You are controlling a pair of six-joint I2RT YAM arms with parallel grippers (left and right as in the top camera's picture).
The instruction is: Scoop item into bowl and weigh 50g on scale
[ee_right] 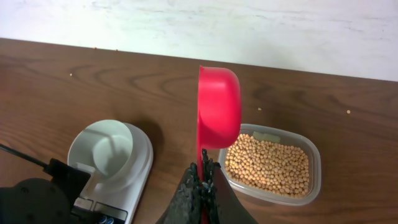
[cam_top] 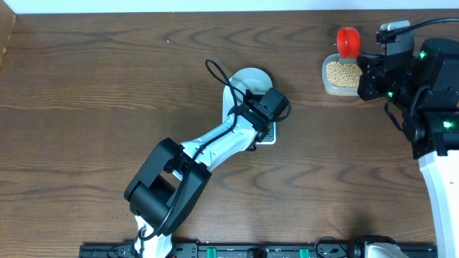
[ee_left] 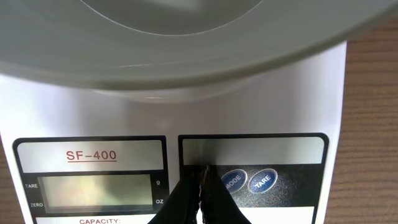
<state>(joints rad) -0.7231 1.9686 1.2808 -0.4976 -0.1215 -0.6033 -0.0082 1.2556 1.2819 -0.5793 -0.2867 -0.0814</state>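
The pale bowl [cam_top: 250, 80] stands on the white scale [cam_top: 267, 136] at the table's middle; it is empty in the right wrist view [ee_right: 109, 149]. My left gripper [ee_left: 201, 180] is shut and empty, its tips on the scale's front panel [ee_left: 186, 146] between the blank display and the MODE button. My right gripper [ee_right: 203, 177] is shut on the handle of a red scoop [ee_right: 219, 106], held on its side above the table beside the clear tub of tan beans [ee_right: 268, 163]. Scoop [cam_top: 348, 41] and tub [cam_top: 342, 74] sit at the far right in the overhead view.
The left arm [cam_top: 208, 147] stretches from the front edge to the scale, covering most of it. The right arm [cam_top: 430, 93] stands at the right edge. A few stray beans lie on the wood near the back wall [ee_right: 71, 75].
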